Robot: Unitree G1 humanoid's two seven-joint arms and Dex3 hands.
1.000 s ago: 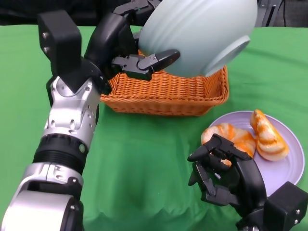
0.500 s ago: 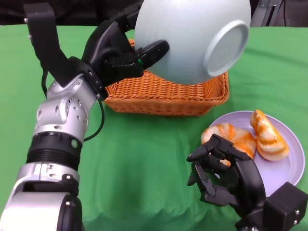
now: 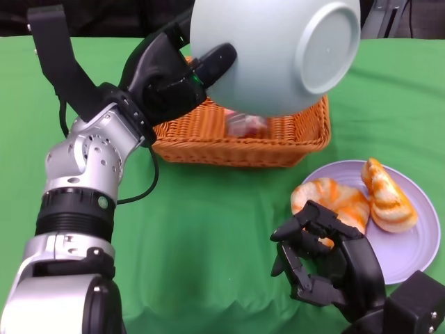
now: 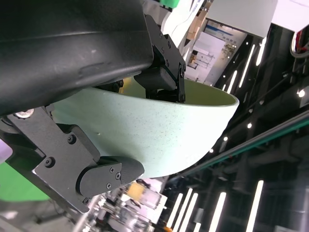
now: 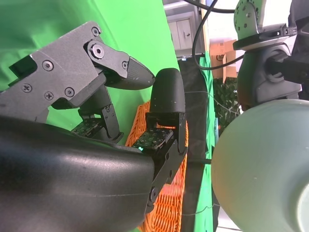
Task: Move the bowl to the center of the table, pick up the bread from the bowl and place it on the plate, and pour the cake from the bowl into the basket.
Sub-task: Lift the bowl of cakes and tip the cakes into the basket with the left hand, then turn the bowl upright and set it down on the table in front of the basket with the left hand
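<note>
My left hand [image 3: 174, 73] grips the pale green bowl [image 3: 278, 52] by its rim and holds it tipped far over above the wicker basket [image 3: 243, 136], its base facing the camera. A blurred pink and white cake [image 3: 245, 125] shows just under the bowl's lip, inside the basket. Two pieces of orange bread [image 3: 386, 198] lie on the lilac plate [image 3: 417, 243] at the right. My right hand [image 3: 323, 261] hovers low beside the plate with fingers curled and nothing in it. The left wrist view shows the bowl [image 4: 159, 130] clasped between thumb and fingers.
A green cloth [image 3: 208, 229] covers the table. The basket stands at the back centre, the plate at the front right, close to my right hand. A dark background with equipment runs behind the table's far edge.
My left hand has tipped the bowl further, turning its base toward the camera. The cake has dropped out and now shows in the basket. The right hand has barely moved.
</note>
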